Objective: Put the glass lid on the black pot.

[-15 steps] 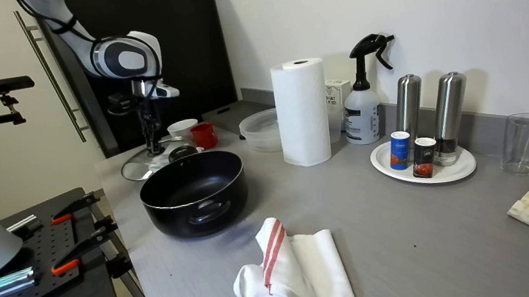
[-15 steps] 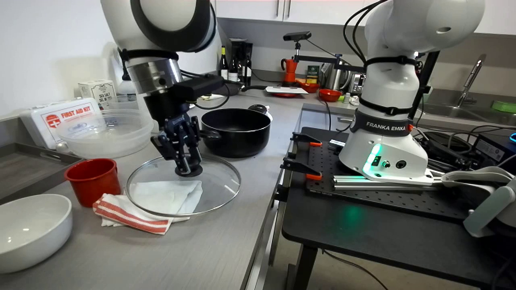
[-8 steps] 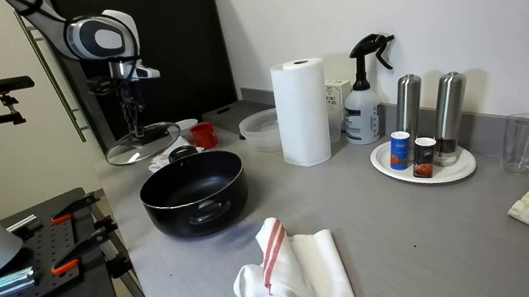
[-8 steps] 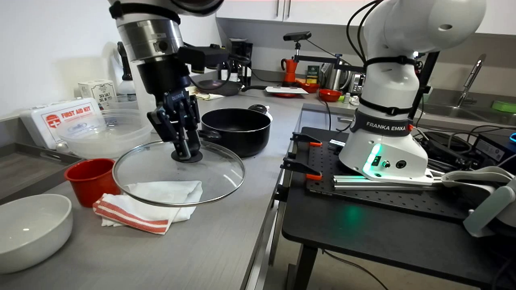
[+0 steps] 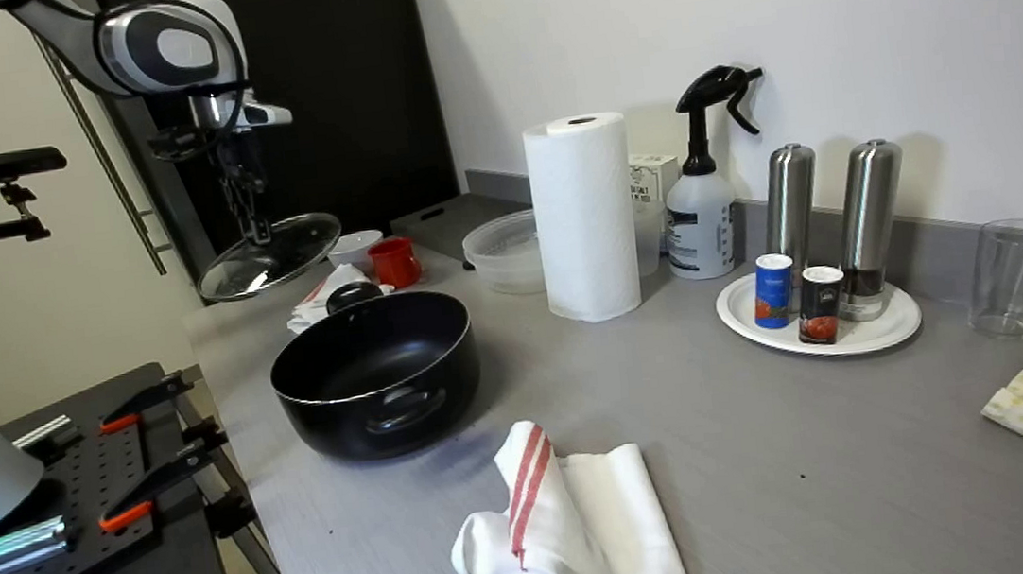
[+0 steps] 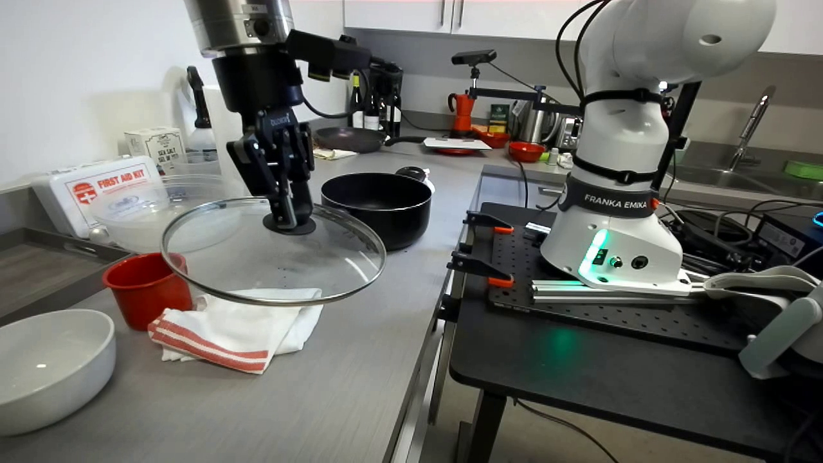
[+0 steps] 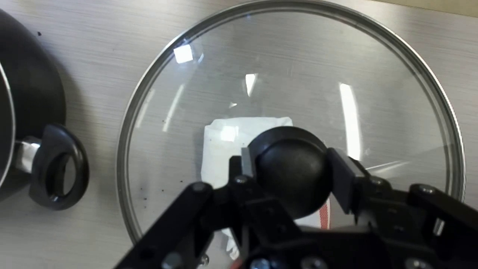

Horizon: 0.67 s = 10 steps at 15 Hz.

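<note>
The glass lid, a clear disc with a metal rim, is in the air in both exterior views (image 5: 225, 271) (image 6: 218, 257) and fills much of the wrist view (image 7: 291, 67). It looks somewhat tilted. My gripper (image 5: 256, 230) (image 6: 290, 215) is shut on the lid's dark centre knob, with a pad on each side of it in the wrist view (image 7: 293, 170). The black pot (image 5: 382, 410) (image 6: 386, 222) stands uncovered on the counter. In the wrist view the pot (image 7: 33, 104) is at the left edge, with a side handle towards the lid.
A folded red-striped cloth (image 6: 225, 341) lies under the lid. A red cup (image 6: 144, 292) and a white bowl (image 6: 51, 379) stand near it. A plastic container (image 5: 507, 273) and a paper towel roll (image 5: 586, 222) are along the wall. Another cloth (image 5: 546, 521) lies before the pot.
The gripper has lifted the lid by its knob off the cloth area, upward and slightly away from the pot. The lid tilts more. Pot and cloths have not moved.
</note>
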Each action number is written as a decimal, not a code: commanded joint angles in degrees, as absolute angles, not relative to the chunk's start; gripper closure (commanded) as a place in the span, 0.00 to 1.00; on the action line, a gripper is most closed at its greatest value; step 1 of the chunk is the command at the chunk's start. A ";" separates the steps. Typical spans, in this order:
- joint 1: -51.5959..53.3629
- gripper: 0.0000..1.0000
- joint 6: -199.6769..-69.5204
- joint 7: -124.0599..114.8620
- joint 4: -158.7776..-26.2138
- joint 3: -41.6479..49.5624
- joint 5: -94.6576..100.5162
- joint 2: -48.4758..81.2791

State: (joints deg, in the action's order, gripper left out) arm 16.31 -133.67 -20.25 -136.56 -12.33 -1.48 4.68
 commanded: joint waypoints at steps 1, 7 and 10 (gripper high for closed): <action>14.55 0.75 -132.65 -23.25 -137.93 -11.34 0.69 -0.41; 9.96 0.75 -131.94 -25.03 -138.00 -8.71 1.88 -2.74; 7.63 0.75 -131.56 -25.71 -137.70 -7.19 1.69 -3.21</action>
